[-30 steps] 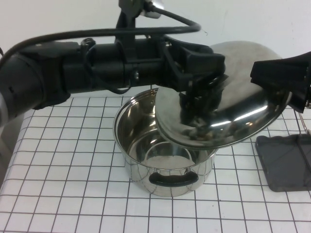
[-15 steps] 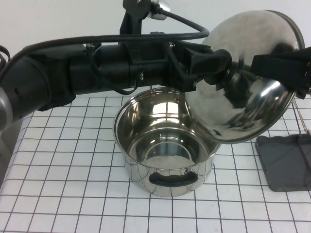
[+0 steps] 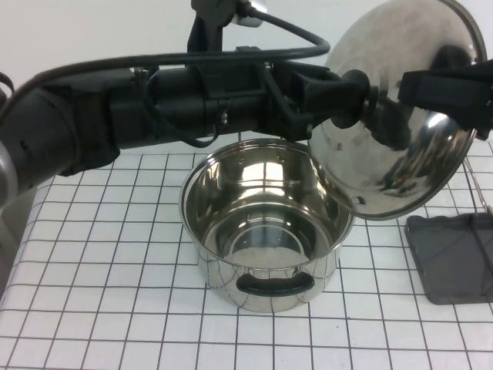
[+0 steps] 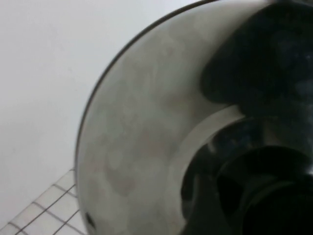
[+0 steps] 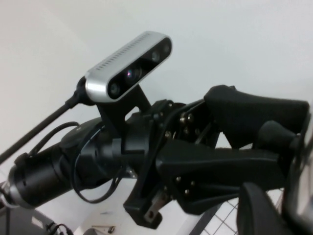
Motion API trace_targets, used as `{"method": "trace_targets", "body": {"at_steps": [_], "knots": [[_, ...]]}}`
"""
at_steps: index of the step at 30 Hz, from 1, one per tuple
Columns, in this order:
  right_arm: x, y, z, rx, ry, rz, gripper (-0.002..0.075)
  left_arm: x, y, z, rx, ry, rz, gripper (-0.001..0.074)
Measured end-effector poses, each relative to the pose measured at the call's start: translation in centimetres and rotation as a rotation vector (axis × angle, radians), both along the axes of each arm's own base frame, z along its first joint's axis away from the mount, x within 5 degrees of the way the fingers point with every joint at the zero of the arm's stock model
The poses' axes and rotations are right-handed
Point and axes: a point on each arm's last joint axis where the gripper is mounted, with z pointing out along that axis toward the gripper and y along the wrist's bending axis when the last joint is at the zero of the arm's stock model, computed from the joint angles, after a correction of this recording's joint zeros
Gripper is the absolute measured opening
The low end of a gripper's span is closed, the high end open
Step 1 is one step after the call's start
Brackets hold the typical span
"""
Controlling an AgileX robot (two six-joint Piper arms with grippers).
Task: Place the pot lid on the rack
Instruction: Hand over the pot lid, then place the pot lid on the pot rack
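Two arms meet above the desk [image 3: 92, 308]. Left arm reaches across from the left edge; its gripper [image 3: 356, 96] sits at the lid's knob [image 3: 356, 86], though whether its fingers clasp the knob I cannot tell. Mid-desk stands the open pot [image 3: 266, 231]. Above its right rim the lid [image 3: 400, 108] hangs in the air, tilted nearly on edge. The right gripper [image 3: 431, 86] is against the lid's right part; its fingers cannot be judged either. The rack [image 3: 454, 258] lies at the desk's right edge, below the lid.
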Motion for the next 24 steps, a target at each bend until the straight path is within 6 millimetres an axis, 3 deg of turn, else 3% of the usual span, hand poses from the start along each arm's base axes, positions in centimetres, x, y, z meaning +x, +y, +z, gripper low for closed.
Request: {"method": "trace_targets", "body": {"at_steps": [3,5,13,19,22,24], "knots": [[0.1,-0.1,-0.1,-0.009,-0.003,-0.010,0.0104,0.2,0.1,-0.1,0.012,-0.004,0.027,0.0496],[0.1,-0.1,-0.1,-0.014,-0.014,-0.009,0.0104,0.5,0.4,-0.1,0.012,-0.004,0.037,0.0523],[0.2,-0.4,0.1,-0.017,-0.047,-0.014,0.0104,1.3,3.1,0.6,-0.013,-0.009,0.020,0.0541],[0.3,-2.3,0.4,-0.020,-0.060,-0.077,0.0104,2.3,6.8,1.9,-0.057,0.023,0.116,0.0538],[0.1,-3.1,0.9,-0.023,-0.084,-0.104,0.0104,1.9,7.5,2.4,-0.050,0.020,0.102,0.0456],[-0.1,-3.8,1.5,-0.038,-0.116,-0.123,0.0104,1.4,7.8,2.6,-0.004,-0.005,0.080,0.0320]]}}
